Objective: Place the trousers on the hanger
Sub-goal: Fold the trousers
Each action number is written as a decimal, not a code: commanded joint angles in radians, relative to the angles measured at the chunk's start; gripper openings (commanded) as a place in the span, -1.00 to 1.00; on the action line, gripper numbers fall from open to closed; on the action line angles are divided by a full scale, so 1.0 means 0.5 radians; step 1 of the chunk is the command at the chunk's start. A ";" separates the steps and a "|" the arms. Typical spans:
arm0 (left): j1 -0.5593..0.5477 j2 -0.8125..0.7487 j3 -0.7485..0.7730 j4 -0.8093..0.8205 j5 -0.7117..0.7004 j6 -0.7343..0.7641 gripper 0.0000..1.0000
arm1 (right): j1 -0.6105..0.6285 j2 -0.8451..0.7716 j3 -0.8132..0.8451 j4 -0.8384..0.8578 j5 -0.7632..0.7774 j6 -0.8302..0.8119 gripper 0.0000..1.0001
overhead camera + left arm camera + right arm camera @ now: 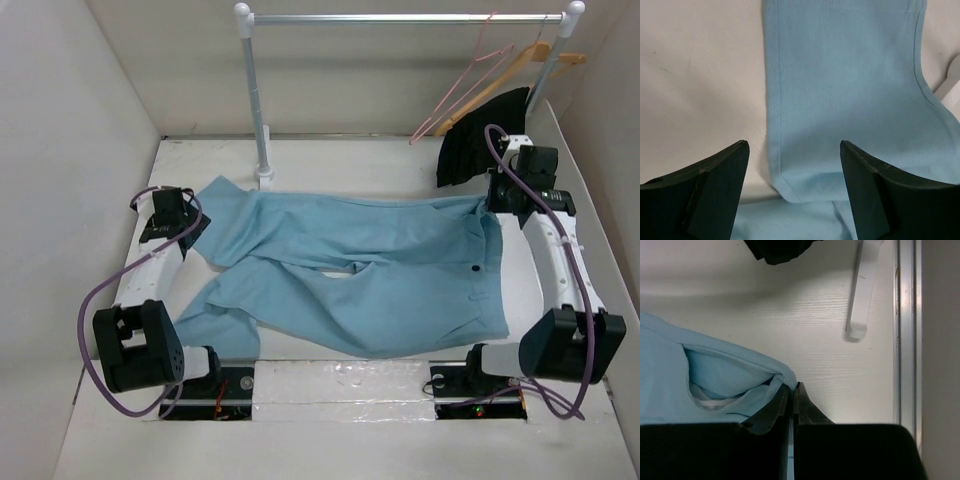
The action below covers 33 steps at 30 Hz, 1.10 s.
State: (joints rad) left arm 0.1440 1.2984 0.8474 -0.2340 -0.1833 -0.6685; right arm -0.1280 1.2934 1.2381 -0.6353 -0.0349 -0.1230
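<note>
The light blue trousers (360, 270) lie spread flat across the white table, waistband to the right, legs to the left. My right gripper (497, 199) is shut on the trousers' waistband corner (782, 375); the cloth is pinched between its fingers. My left gripper (190, 228) is open over a trouser leg hem (790, 190), one finger (715, 185) on each side of it. A pink hanger (462, 85) and a wooden hanger (520, 62) hang from the metal rail (400, 18) at the back right.
A black garment (480, 135) hangs under the wooden hanger, just behind my right gripper, and shows at the top of the right wrist view (780, 250). The rack's left post (258, 100) stands behind the trousers. White walls close in both sides.
</note>
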 commanded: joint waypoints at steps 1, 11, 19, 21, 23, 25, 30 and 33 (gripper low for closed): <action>0.031 0.093 0.106 0.051 -0.096 0.045 0.40 | -0.051 0.094 0.180 0.197 0.058 0.068 -1.00; 0.120 0.907 0.652 -0.032 -0.106 -0.016 0.32 | -0.170 0.052 0.061 0.319 0.291 0.169 -0.99; 0.154 0.500 0.509 -0.029 0.050 -0.050 0.15 | 0.303 -0.255 0.010 0.227 -0.209 0.111 0.44; 0.154 0.170 0.382 0.017 0.099 -0.050 0.15 | 0.525 -0.375 -0.074 0.270 -0.252 0.111 0.08; 0.108 -0.020 0.296 -0.001 0.149 -0.050 0.09 | 0.885 -0.356 -0.163 0.356 -0.455 0.090 -0.38; 0.108 -0.255 0.263 -0.062 0.237 -0.056 0.01 | 1.385 -0.265 -0.166 0.393 -0.501 0.062 -0.89; 0.108 -0.675 0.421 -0.265 0.296 -0.089 -0.65 | 2.237 0.219 -0.019 0.525 -0.200 -0.036 -1.00; 0.089 -0.716 0.795 -0.529 0.250 -0.135 -0.91 | 2.497 0.425 0.140 0.629 -0.185 -0.067 -0.74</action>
State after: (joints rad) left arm 0.1959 0.9577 1.1069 -0.4034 -0.0631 -0.7151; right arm 1.0416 1.4746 1.2182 -0.4068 -0.1596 -0.1211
